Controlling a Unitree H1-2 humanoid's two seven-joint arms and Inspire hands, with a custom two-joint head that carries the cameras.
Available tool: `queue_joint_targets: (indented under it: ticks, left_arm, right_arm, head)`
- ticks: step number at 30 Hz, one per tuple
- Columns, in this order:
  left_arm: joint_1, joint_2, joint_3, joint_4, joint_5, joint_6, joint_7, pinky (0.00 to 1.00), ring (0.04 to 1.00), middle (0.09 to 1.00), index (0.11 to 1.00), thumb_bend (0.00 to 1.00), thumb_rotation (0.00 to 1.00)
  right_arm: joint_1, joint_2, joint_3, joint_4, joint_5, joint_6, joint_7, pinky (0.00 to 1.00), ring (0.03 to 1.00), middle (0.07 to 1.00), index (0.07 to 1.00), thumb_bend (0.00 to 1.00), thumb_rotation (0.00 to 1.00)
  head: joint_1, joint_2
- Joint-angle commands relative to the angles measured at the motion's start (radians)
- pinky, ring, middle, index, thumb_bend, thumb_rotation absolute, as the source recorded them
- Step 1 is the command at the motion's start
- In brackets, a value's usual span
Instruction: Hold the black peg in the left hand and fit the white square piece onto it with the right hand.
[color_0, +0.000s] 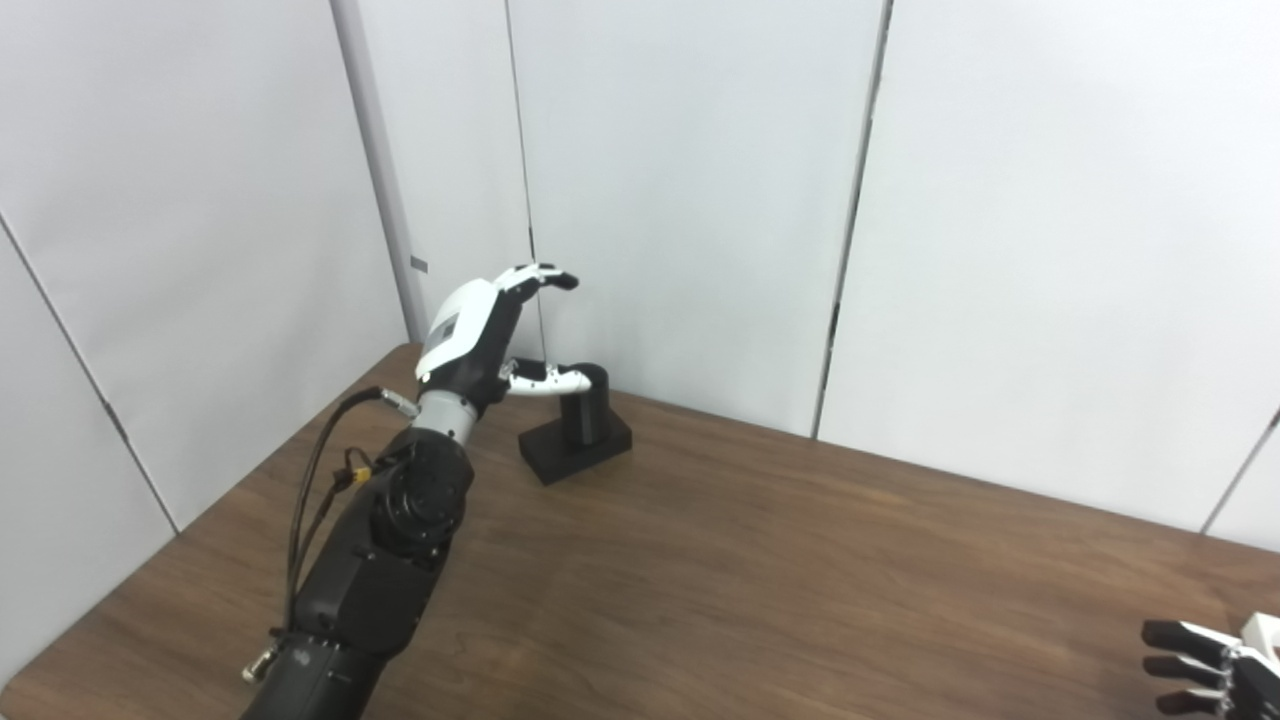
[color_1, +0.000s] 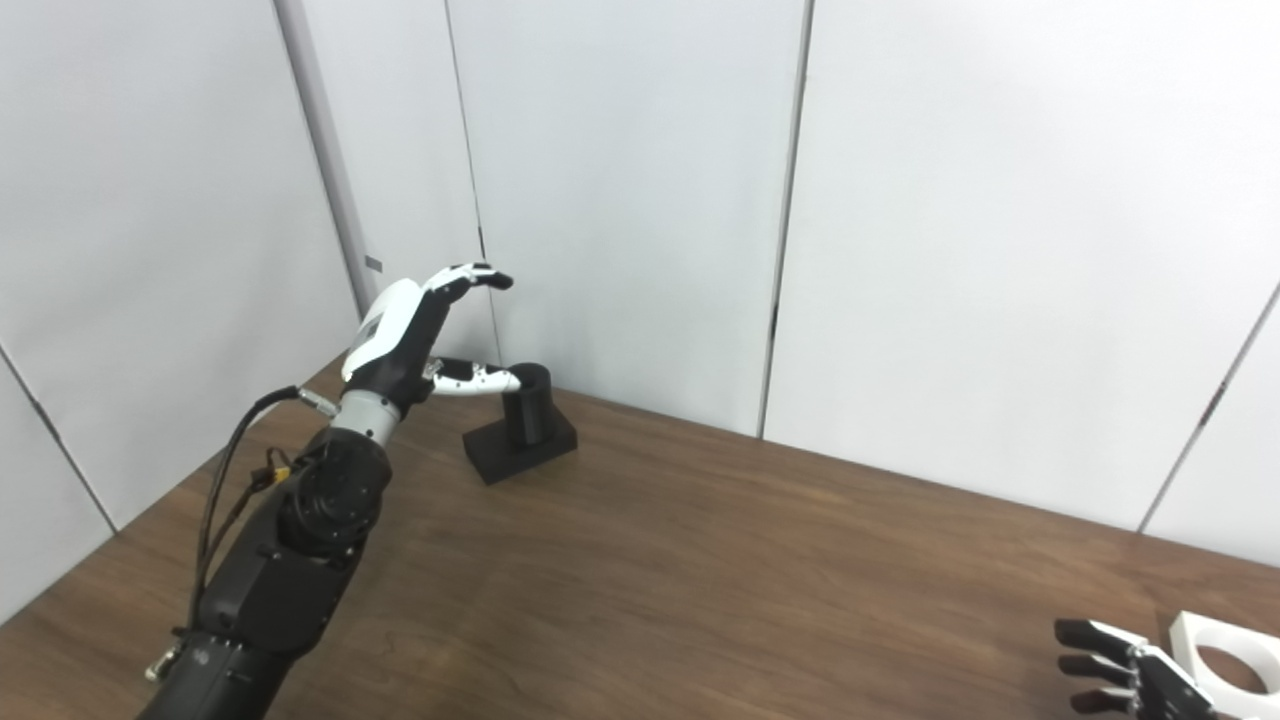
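dark wood table (color_1: 700, 560) bears black peg (color_1: 522, 425) and, seemingly, white square piece (color_1: 1225, 655).

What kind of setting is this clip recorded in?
Probably a lab test booth: plain white partition panels enclose a bare wood-grain table holding only a black peg and a white square piece.
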Motion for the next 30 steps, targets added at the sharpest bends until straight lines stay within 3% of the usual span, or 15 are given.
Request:
queue_joint_targets:
  ticks: [1,6,13,18,22,30]
  left_arm:
    - [-0.068,0.043,-0.004,-0.008,0.028,0.029,0.005,0.99,0.998,0.962,0.831,0.98,0.27]
    - [-0.085,0.074,-0.041,0.039,0.068,0.088,-0.006,1.0,1.0,0.999,0.88,1.0,0.37]
    - [-0.098,0.071,-0.089,0.066,0.108,0.191,-0.01,1.0,1.0,1.0,0.885,1.0,0.42]
    - [-0.107,0.063,-0.119,0.094,0.113,0.197,0.014,0.96,1.0,1.0,0.881,1.0,0.45]
    - [-0.12,0.053,-0.159,0.11,0.145,0.245,0.008,0.92,1.0,1.0,0.887,1.0,0.5]
    - [-0.134,0.054,-0.207,0.187,0.154,0.251,0.002,0.97,1.0,1.0,0.879,1.0,0.56]
  right_arm:
    - [-0.029,-0.004,-0.007,-0.031,0.005,-0.015,-0.007,0.51,0.646,0.699,0.666,0.53,0.0]
    - [-0.029,-0.005,-0.007,-0.036,0.005,-0.015,-0.006,0.51,0.649,0.706,0.671,0.53,0.0]
    - [-0.031,-0.004,-0.008,-0.046,0.008,-0.007,-0.004,0.5,0.64,0.699,0.667,0.52,0.0]
    - [-0.033,-0.002,-0.007,-0.045,0.008,-0.002,-0.005,0.49,0.624,0.691,0.66,0.53,0.0]
    - [-0.033,0.0,-0.005,-0.053,0.007,0.006,-0.003,0.49,0.624,0.693,0.665,0.53,0.0]
    - [-0.03,0.005,-0.003,-0.079,-0.001,0.029,-0.005,0.48,0.614,0.694,0.659,0.51,0.0]
  head:
    - [-0.004,-0.003]
    - [-0.004,-0.003]
    - [-0.008,0.0]
    - [-0.008,0.0]
    - [-0.011,-0.001]
    - [-0.019,0.003]
